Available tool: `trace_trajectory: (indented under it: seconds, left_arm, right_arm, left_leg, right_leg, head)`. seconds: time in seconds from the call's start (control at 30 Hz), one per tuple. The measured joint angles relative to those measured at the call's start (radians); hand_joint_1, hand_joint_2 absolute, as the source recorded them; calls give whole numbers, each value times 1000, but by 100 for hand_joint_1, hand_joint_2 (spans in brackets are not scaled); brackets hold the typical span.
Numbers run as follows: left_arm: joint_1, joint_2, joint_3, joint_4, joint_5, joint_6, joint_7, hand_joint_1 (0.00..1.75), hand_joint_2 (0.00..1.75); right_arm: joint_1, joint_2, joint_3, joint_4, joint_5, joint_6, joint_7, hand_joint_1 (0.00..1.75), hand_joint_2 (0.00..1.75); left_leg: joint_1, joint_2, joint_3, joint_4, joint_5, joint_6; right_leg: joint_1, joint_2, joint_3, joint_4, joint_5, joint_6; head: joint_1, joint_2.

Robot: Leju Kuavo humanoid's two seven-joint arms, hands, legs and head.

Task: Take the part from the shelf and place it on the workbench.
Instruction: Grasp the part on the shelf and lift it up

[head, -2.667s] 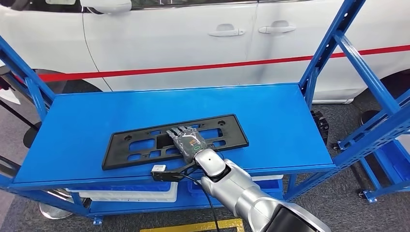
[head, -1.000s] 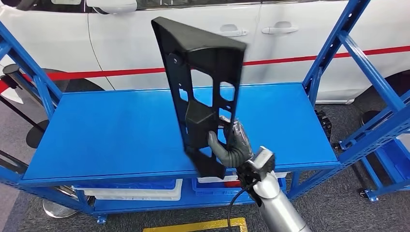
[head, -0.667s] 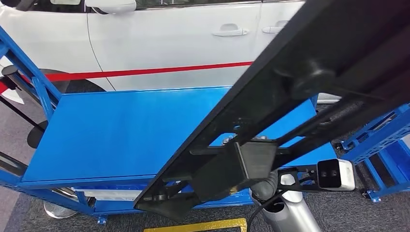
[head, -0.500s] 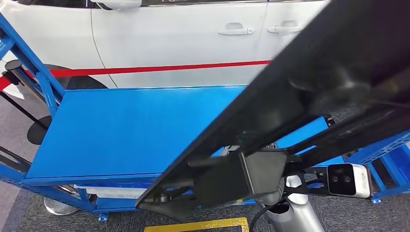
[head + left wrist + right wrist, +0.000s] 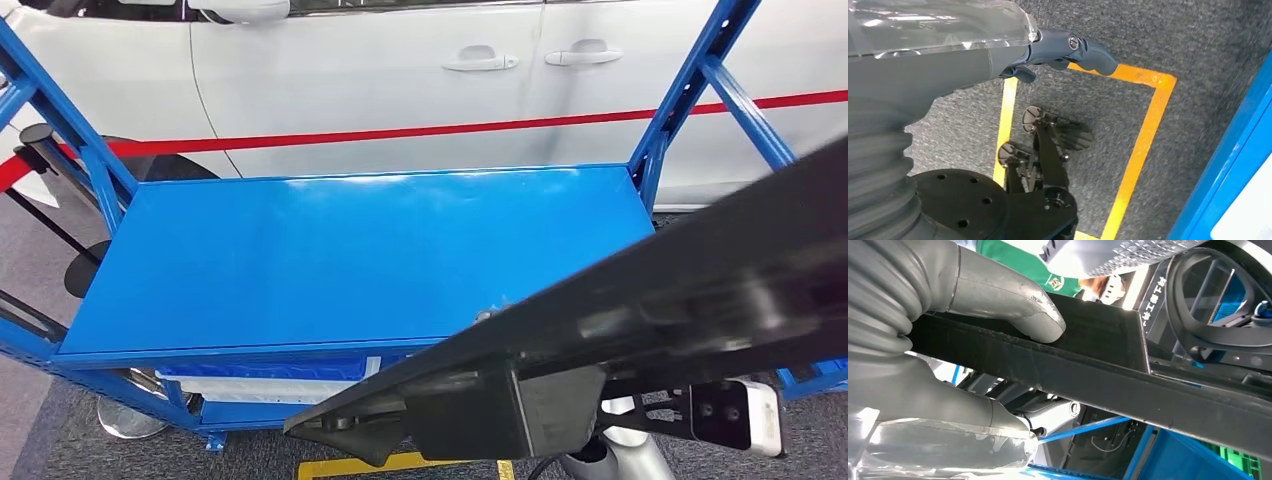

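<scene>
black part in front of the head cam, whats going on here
The robot's right hand grips a long black part, its thumb pressing on the part's face. The part is in the air, slanting close across the head camera, off the blue shelf, whose top is bare. A white car stands behind the shelf. The left hand hangs over grey floor with yellow tape, holding nothing. No workbench can be seen, so placing is not yet done.

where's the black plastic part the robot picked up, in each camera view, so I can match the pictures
Head view: the black part slants across the lower right, close to the camera, in front of the blue shelf.
Left wrist view: not in it; the left hand hangs over grey carpet with a yellow floor line.
Right wrist view: the part runs as a dark bar across the picture, the right hand gripping it.
Shared landmark: blue shelf framing appears in all three views.
</scene>
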Motion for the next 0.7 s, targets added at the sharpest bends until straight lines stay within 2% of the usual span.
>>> trace_trajectory:
  seconds: [0.03, 0.07, 0.13, 0.17, 0.2, 0.23, 0.27, 0.33, 0.37, 0.4, 0.47, 0.5, 0.53, 0.57, 0.63, 0.67, 0.7]
  left_arm:
    - [0, 1, 0, 0, -5, -1, 0, 0, 175]
    - [0, 1, -1, 0, -9, -1, 0, 0, 175]
    - [-1, 2, -3, 0, -18, -3, 0, 0, 175]
    - [-1, 2, -4, 0, -20, -3, -1, 0, 175]
    - [-1, 2, -6, 0, -23, -4, -2, 0, 175]
    - [-2, 2, -7, 0, -24, -5, -2, 0, 175]
    - [-3, 3, -8, 0, -24, -5, -4, 0, 175]
    - [-7, 6, -8, 0, -25, -6, -5, 0, 175]
    - [-10, 7, -8, 0, -25, -6, -6, 0, 175]
    - [-13, 9, -8, 0, -25, -6, -7, 0, 175]
    - [-17, 9, -8, 0, -26, -6, -8, 0, 175]
    - [-18, 10, -8, 0, -27, -6, -8, 0, 175]
    - [-19, 10, -8, 0, -30, -7, -7, 0, 175]
    - [-20, 10, -9, 0, -34, -8, -5, 0, 175]
    - [-21, 12, -9, 0, -41, -9, 1, 0, 175]
    - [-21, 13, -9, 0, -43, -9, 4, 0, 175]
    - [-20, 14, -9, 0, -44, -9, 8, 0, 175]
  right_arm:
    - [7, -3, 1, -3, 4, -4, 0, 175, 175]
    - [12, -5, 1, -5, 7, -8, 0, 175, 175]
    - [23, -10, 2, -8, 12, -14, 0, 175, 175]
    - [26, -13, 2, -8, 14, -17, 0, 175, 175]
    - [28, -16, 2, -8, 16, -19, 0, 175, 175]
    - [29, -18, 2, -9, 17, -20, 1, 175, 175]
    - [29, -20, 2, -10, 18, -21, 1, 175, 175]
    - [26, -23, 2, -16, 18, -21, 4, 175, 175]
    - [24, -24, 2, -20, 17, -22, 7, 175, 175]
    - [22, -24, 2, -24, 16, -24, 11, 175, 175]
    - [20, -25, 1, -32, 13, -29, 26, 175, 175]
    - [21, -25, 1, -37, 11, -33, 33, 175, 175]
    - [22, -25, 1, -41, 11, -36, 39, 175, 175]
    - [25, -26, 1, -44, 11, -40, 43, 175, 175]
    - [35, -27, 0, -48, 14, -47, 51, 175, 175]
    - [42, -27, 0, -48, 16, -50, 55, 175, 175]
    - [48, -28, 0, -48, 20, -51, 58, 175, 175]
  left_leg:
    - [0, 1, -11, 25, -27, -4]
    - [1, 2, -28, 71, -67, -6]
    - [2, 2, -69, 205, -155, -11]
    - [2, 2, -80, 259, -178, -13]
    - [2, 2, -76, 281, -181, -13]
    - [2, 2, -52, 264, -166, -12]
    - [1, 2, -10, 209, -140, -8]
    - [-3, 2, 88, 61, -107, 3]
    - [-6, 2, 119, 9, -102, 8]
    - [-9, 2, 133, -18, -102, 12]
    - [-11, 3, 129, -27, -93, 21]
    - [-9, 4, 126, -31, -85, 27]
    - [-6, 6, 121, -35, -75, 34]
    - [-3, 8, 113, -38, -65, 39]
    - [-3, 10, 91, -36, -50, 44]
    - [-3, 10, 79, -34, -43, 43]
    - [-2, 10, 68, -31, -36, 41]
  right_leg:
    - [-3, -1, -6, -4, 8, -8]
    - [-4, -3, -13, -6, 16, -14]
    - [-1, -5, -33, -4, 30, -20]
    - [1, -5, -43, -2, 36, -21]
    - [3, -6, -53, 0, 42, -21]
    - [5, -6, -62, 3, 48, -20]
    - [6, -6, -70, 6, 52, -20]
    - [9, -6, -81, 13, 58, -15]
    - [10, -7, -85, 16, 62, -11]
    - [9, -8, -88, 18, 67, -6]
    - [9, -9, -92, 18, 76, 6]
    - [8, -7, -96, 22, 71, 13]
    - [7, -5, -106, 40, 50, 20]
    - [4, -3, -123, 78, 14, 26]
    - [-3, -1, -169, 203, -74, 36]
    - [-7, -1, -186, 263, -101, 41]
    - [-11, -1, -189, 296, -105, 44]
  head:
    - [-1, 0]
    - [-2, 0]
    - [-4, 0]
    - [-4, 0]
    - [-4, 0]
    - [-4, 0]
    - [-4, 0]
    - [-4, 0]
    - [-3, 0]
    - [-4, 0]
    - [-3, 0]
    - [-3, 0]
    - [-2, 0]
    - [-2, 0]
    - [-2, 0]
    - [-2, 0]
    - [-2, 0]
